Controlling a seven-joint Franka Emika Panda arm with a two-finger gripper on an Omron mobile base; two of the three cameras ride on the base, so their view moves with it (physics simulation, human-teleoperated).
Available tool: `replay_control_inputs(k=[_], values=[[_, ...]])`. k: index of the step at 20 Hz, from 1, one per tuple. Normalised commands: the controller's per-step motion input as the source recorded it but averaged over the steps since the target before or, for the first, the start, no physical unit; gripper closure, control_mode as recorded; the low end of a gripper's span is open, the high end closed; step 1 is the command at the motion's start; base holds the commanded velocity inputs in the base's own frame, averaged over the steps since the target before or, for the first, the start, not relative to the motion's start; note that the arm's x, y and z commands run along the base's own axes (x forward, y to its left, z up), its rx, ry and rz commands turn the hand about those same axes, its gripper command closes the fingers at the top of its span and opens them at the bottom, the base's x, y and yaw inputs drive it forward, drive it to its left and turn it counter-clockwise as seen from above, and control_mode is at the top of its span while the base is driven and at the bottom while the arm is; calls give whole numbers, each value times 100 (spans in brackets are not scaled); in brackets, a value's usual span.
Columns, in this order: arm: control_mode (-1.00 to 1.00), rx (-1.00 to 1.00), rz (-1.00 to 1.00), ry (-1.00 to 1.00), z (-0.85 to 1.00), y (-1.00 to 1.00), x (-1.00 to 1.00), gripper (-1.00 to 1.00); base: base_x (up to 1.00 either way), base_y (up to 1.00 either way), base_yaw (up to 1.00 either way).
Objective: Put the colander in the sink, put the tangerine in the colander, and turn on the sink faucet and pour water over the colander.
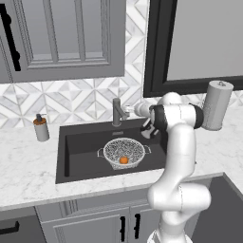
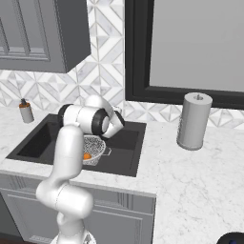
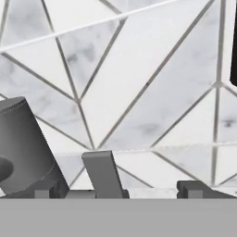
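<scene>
tangerine point(image 2: 87, 156) sits in the colander point(image 2: 96, 148) inside the sink point(image 2: 127, 157), seemingly behind the arm.

Colander point(image 1: 124, 153) sits in the sink point(image 1: 80, 142), tangerine point(image 1: 123, 160) inside it, all below the open jaws. Faucet point(image 1: 117, 112) stands just off the gripper point(image 1: 138, 110), its lever point(image 3: 104, 173) seemingly between the fingertips.
</scene>
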Motion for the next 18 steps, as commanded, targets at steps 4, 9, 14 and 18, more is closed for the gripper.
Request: replay_control_inputs(k=[4,9,14,18], values=[[-100,0,0,0,-11,5,13,-100,0,0,0],[-100,0,0,0,-9,6,16,-100,0,0,0],[-100,0,0,0,-6,6,7,-100,0,0,0],[-100,0,0,0,-3,12,5,-100,0,0,0]])
